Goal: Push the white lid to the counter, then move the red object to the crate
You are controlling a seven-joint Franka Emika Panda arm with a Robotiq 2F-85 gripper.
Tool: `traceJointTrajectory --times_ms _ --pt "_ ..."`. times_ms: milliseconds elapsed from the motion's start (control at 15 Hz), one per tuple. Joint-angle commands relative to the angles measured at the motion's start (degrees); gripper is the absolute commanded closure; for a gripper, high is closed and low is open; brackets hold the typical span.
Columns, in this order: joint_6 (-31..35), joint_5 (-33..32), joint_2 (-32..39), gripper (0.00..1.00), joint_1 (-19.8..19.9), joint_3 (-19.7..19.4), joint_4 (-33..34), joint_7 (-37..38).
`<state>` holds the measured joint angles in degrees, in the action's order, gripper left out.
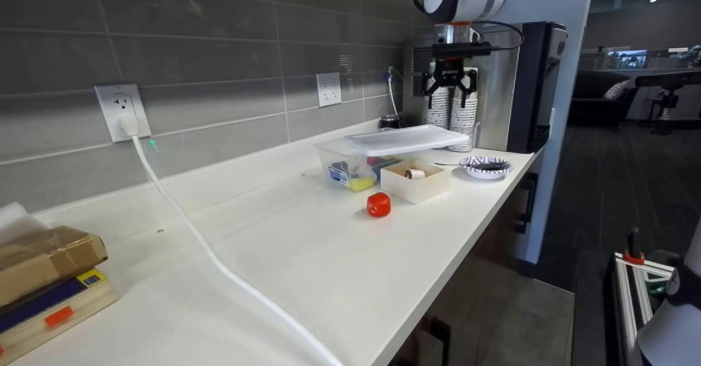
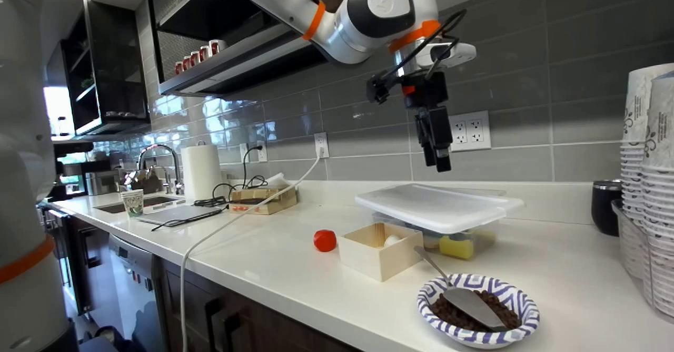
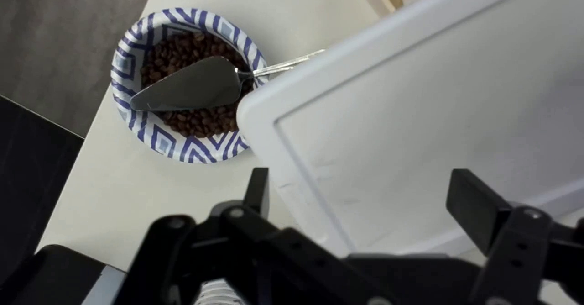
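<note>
The white lid lies tilted and askew on top of a clear plastic bin, overhanging it; the lid shows in all views. The bin holds several items, some yellow and bluish. The red object sits on the white counter beside a pale open box; it also shows in an exterior view but not in the wrist view. I cannot tell which container is the crate. My gripper is open and empty, above the lid and apart from it; its fingers straddle the lid's near edge in the wrist view.
The pale open box stands beside the bin with a small item inside. A patterned bowl of brown beans holds a metal server whose handle sticks out. Stacked cups and a machine stand behind. A white cord crosses the counter.
</note>
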<state>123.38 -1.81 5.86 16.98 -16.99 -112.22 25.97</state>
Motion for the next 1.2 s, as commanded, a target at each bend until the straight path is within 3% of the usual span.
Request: traceJointTrajectory --times_ms 0,667,1133 --pt "1.6 3.0 6.0 0.00 0.9 -1.9 5.9 7.2" --pt "7.7 5.0 18.1 0.00 2.2 -6.7 11.9 31.6" --pt "6.4 4.1 26.0 0.00 1.1 -5.8 18.9 44.0"
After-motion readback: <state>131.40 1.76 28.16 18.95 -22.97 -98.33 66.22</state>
